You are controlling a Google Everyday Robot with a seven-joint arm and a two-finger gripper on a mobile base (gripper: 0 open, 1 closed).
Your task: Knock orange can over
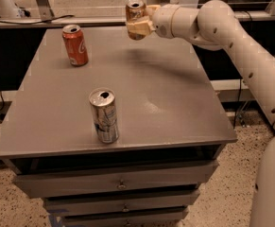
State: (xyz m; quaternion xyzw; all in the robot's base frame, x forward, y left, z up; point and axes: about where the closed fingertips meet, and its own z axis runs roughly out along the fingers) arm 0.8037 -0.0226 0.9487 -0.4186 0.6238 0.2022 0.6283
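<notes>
The orange can (134, 9), copper-orange with a silver top, is upright near the far edge of the grey table (175, 108). My gripper (138, 28) reaches in from the right and its pale fingers (141, 30) are closed around the can's lower half. The can seems to be held slightly above the tabletop, with a shadow on the table beneath it. My arm (212, 22) stretches from the right side across the table's far right corner.
A red cola can (75, 45) stands at the far left of the table. A taller silver-and-blue can (104, 115) stands near the front, left of centre. Drawers (120, 183) sit below the tabletop. A rail and dark shelving run behind the table.
</notes>
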